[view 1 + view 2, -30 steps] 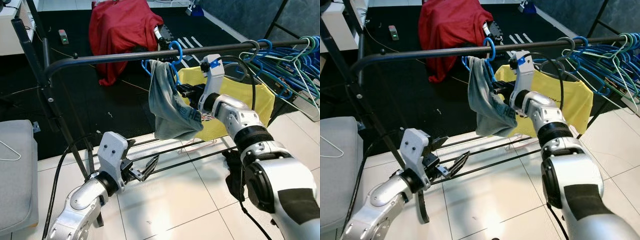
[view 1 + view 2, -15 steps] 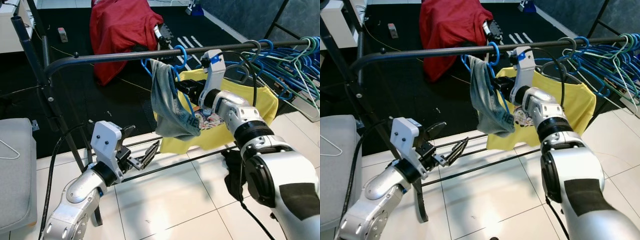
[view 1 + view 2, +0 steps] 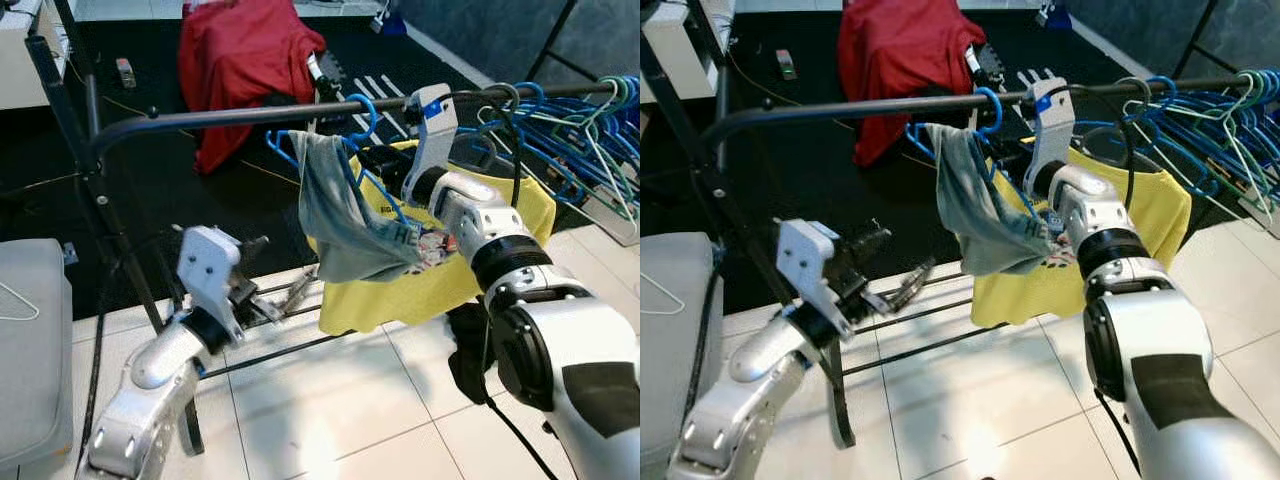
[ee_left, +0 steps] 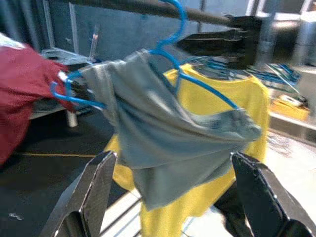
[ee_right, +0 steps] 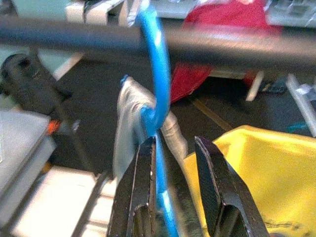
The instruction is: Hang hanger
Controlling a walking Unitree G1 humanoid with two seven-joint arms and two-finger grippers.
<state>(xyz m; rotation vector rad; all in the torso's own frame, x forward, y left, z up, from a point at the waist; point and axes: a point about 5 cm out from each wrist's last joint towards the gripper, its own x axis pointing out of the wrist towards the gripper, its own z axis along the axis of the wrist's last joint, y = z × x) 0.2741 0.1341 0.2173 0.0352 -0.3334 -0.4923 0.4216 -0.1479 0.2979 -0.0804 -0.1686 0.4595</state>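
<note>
**Blue hanger hooked on the rail, right end effector at its neck**

Head views: I see the blue hanger (image 3: 352, 150) with its hook over the black rail (image 3: 230, 113), a grey garment (image 3: 345, 220) bunched on it. My right end effector (image 3: 385, 170) is up at the hanger, just under the rail. The left end effector (image 3: 285, 298) hovers just slightly lower than the right one, well apart from the garment. A yellow shirt (image 3: 480, 235) hangs just behind, and a bunch of spare hangers (image 3: 1205, 125) crowds the rail's right end.

Left wrist view: the left end effector's fingers (image 4: 94, 197) stand wide apart, gripping nothing. The hanger's arms run roughly along the rail, one tip toward the red cloth (image 4: 19, 84), the other dipping down toward the yellow shirt, so it sits tilted.

Right wrist view: the right fingers (image 5: 140, 197) sit narrowly spread with the hanger's blue neck between them, touching one; I can't tell if it is truly clamped. The hook curves up over the rail.

To finish well, I judge I should confirm the hook bears fully on the rail, then spread the fingers slowly and back straight out, avoiding dragging the garment.
</note>
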